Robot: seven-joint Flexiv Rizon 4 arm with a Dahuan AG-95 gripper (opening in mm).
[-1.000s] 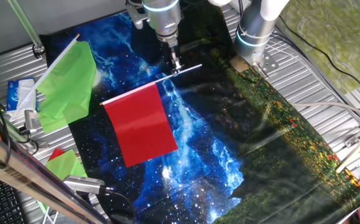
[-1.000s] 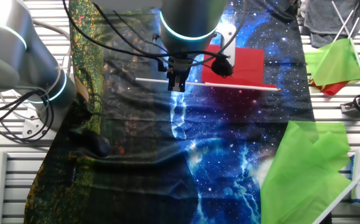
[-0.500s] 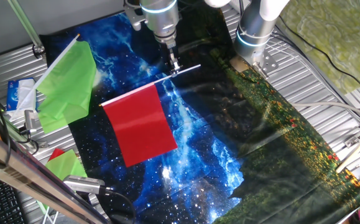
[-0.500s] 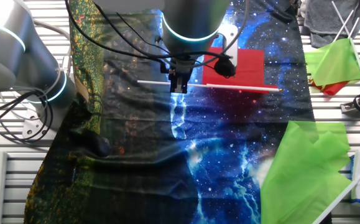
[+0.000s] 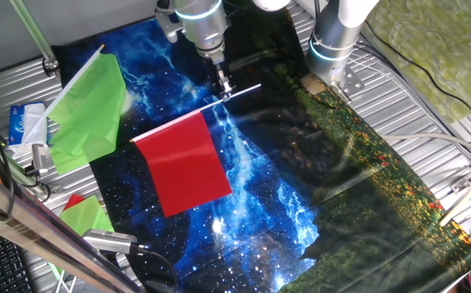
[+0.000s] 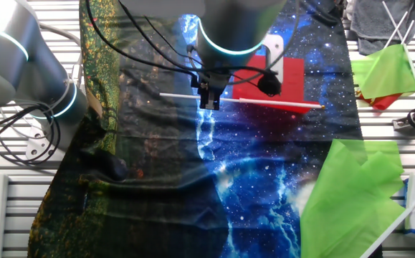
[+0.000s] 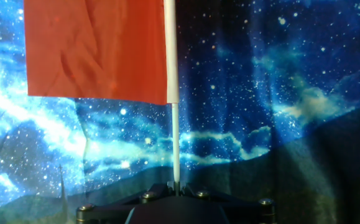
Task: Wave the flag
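I am pinching the flag (image 5: 183, 169) by its thin white stick (image 5: 239, 89) with my pincer (image 5: 225, 88) pressed tight on it, near the bare end and clear of the red sheet, so the cloth is free to swing. In the hand view the stick (image 7: 175, 143) is running straight up from between my fingers with the red sheet (image 7: 96, 50) off to one side, so the grip is looking centred and square. In one fixed view the flag is lying out over the starry blue cloth (image 5: 255, 203), sheet spread toward the near edge; I cannot tell whether the sheet is resting on the cloth or hanging just above it. In the other fixed view my pincer (image 6: 208, 102) is standing upright over the stick (image 6: 279, 104), which is lying roughly level. The light-green flag (image 5: 89, 110) is sitting well apart by the table edge, and the small green-and-red flag (image 5: 85, 213) is near the corner, both outside my likely swing path. I am judging the grasp done and the waving itself as the step in hand; a thin stick could twist in the grip if I swing hard.
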